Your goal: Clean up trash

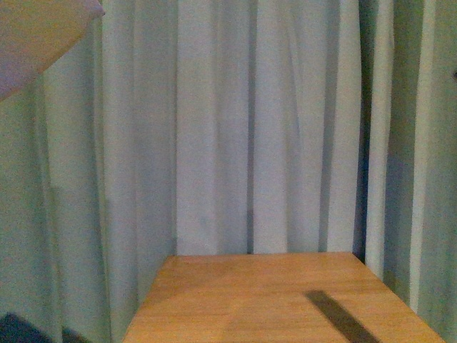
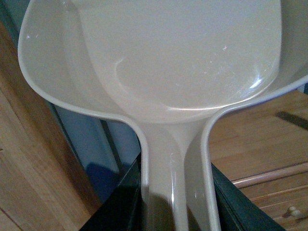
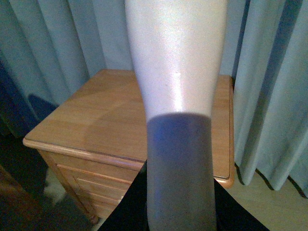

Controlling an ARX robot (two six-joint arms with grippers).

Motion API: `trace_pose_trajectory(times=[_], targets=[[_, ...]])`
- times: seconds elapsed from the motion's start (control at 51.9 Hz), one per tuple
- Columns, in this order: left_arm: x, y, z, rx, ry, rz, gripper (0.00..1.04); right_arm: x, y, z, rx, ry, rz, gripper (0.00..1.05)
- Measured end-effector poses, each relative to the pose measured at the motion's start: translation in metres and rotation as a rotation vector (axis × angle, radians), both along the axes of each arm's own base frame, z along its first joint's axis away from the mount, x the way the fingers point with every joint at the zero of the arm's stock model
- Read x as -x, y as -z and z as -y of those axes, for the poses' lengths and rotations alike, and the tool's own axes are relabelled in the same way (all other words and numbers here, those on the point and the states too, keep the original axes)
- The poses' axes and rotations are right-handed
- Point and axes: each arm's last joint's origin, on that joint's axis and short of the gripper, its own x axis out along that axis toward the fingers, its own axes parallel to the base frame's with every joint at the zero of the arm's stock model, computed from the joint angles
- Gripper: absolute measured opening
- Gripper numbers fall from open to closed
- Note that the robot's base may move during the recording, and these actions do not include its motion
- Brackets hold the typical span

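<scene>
The left gripper (image 2: pixel 175 211) presses its dark jaws on both sides of the dustpan (image 2: pixel 159 62), low on its neck. The right gripper (image 3: pixel 180 207) squeezes a pale handle (image 3: pixel 177 62) the same way.

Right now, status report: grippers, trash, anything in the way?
Left gripper shut on dustpan. Right gripper shut on pale tool handle. Trash not in any view. Wooden dresser ahead; no obstruction seen.

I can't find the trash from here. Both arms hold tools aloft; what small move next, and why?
Probably tip the right wrist down toward the pale patch on the floor by the dresser: no wad shows on its visible top, and the dustpan is empty.
</scene>
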Motion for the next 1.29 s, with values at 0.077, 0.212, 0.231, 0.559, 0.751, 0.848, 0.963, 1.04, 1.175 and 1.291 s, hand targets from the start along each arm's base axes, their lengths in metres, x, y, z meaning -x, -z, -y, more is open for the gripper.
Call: trace_pose_trajectory(times=[0.077,0.212,0.231,0.559,0.751,0.848,0.963,1.04,1.175,1.291], targets=[[0.0,0.0,0.0,0.0,0.0,0.0,0.28,0.0,0.0,0.0,0.0,0.0,0.0,0.18],[0.0,0.0,0.0,0.0,0.0,0.0,0.28,0.0,0.0,0.0,0.0,0.0,0.0,0.18],[0.0,0.0,0.0,0.0,0.0,0.0,0.28,0.0,0.0,0.0,0.0,0.0,0.0,0.18],[-0.0001,0.0002,0.0003,0.0,0.003,-0.001,0.28,0.0,0.0,0.0007,0.0,0.008,0.0,0.18],[0.0004,0.0,0.0002,0.002,-0.005,0.004,0.28,-0.0002,0.0012,0.0001,-0.001,0.0,-0.005,0.18],[0.0004,0.0001,0.0003,0.002,0.002,0.004,0.27,0.0001,0.0006,0.0002,-0.001,0.002,-0.002,0.18],[0.0004,-0.0001,0.0004,0.002,0.002,0.005,0.27,0.0,0.0008,0.0003,-0.001,0.002,-0.003,0.18],[0.0004,0.0,0.0004,0.002,0.002,0.005,0.27,0.0,0.001,0.0005,-0.001,0.006,-0.004,0.18],[0.0007,-0.0002,0.0004,0.001,0.002,0.007,0.27,0.0001,0.0006,0.0003,-0.001,0.002,-0.002,0.18],[0.0007,-0.0003,0.0004,0.001,0.001,0.008,0.27,0.0001,0.0004,0.0003,-0.001,0.002,-0.001,0.18]])
